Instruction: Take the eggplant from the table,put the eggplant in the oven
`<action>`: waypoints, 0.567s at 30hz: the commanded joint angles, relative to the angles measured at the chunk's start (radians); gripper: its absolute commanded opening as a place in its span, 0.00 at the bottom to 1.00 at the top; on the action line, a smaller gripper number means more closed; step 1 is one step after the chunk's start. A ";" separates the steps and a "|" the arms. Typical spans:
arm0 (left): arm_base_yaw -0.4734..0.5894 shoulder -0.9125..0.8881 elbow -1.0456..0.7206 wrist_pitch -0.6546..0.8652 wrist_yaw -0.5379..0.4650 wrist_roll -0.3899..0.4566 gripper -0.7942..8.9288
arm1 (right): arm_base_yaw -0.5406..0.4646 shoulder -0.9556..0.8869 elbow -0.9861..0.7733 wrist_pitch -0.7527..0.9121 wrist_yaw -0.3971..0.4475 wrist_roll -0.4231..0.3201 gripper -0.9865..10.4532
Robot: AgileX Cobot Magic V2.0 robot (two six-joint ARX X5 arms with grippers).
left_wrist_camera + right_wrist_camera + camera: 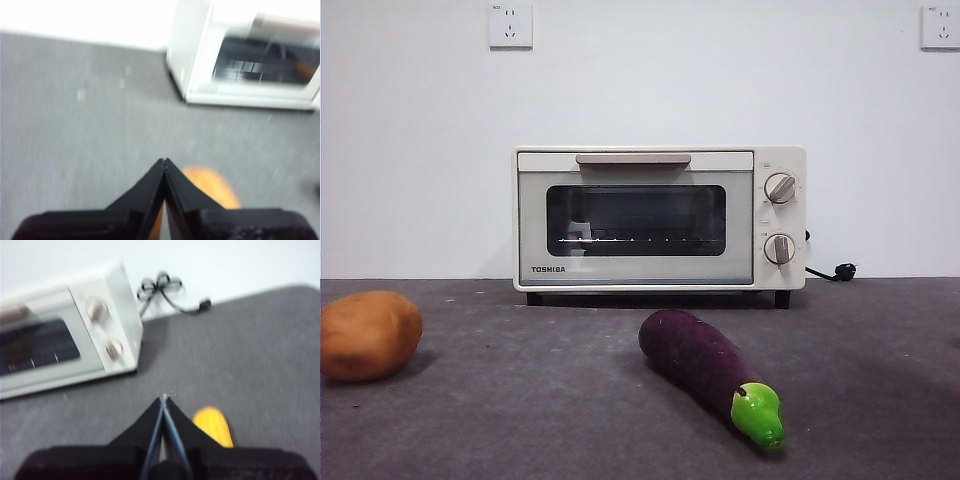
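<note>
While both black grippers, left [164, 161] and right [164, 396], hang pressed together, the dark purple plastic eggplant [705, 369] lies untouched beyond them before the cream-white oven [658, 219], whose closed door would likely block insertion.

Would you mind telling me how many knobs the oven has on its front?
2, both on the oven's panel beside the glass door: an upper knob and a lower knob directly beneath it. None appear hidden.

At your 9 o'clock: potato [368, 335]. Wall sockets [510, 25] at 11 and 1; black plug [844, 270] at 3.
</note>
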 commanded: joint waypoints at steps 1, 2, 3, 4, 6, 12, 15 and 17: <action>0.003 0.023 0.048 0.009 0.003 -0.025 0.08 | -0.001 0.001 0.047 0.007 0.000 0.011 0.08; 0.003 0.035 0.069 0.010 0.003 -0.025 0.08 | -0.001 0.002 0.064 0.007 0.000 0.011 0.08; 0.003 0.053 0.098 0.009 0.004 -0.025 0.08 | -0.001 0.007 0.087 0.007 0.000 0.011 0.08; 0.003 0.069 0.122 0.009 0.004 -0.025 0.08 | -0.001 0.012 0.106 0.007 0.000 0.011 0.08; 0.003 0.111 0.178 0.009 0.015 -0.024 0.08 | -0.001 0.031 0.151 0.006 0.000 0.011 0.08; 0.003 0.259 0.357 0.006 0.098 -0.024 0.08 | -0.001 0.129 0.321 -0.031 -0.001 0.003 0.08; 0.003 0.333 0.454 -0.013 0.140 -0.024 0.08 | -0.001 0.204 0.430 -0.069 -0.001 -0.014 0.08; 0.003 0.377 0.515 -0.032 0.161 -0.024 0.08 | -0.001 0.256 0.501 -0.095 -0.001 -0.018 0.08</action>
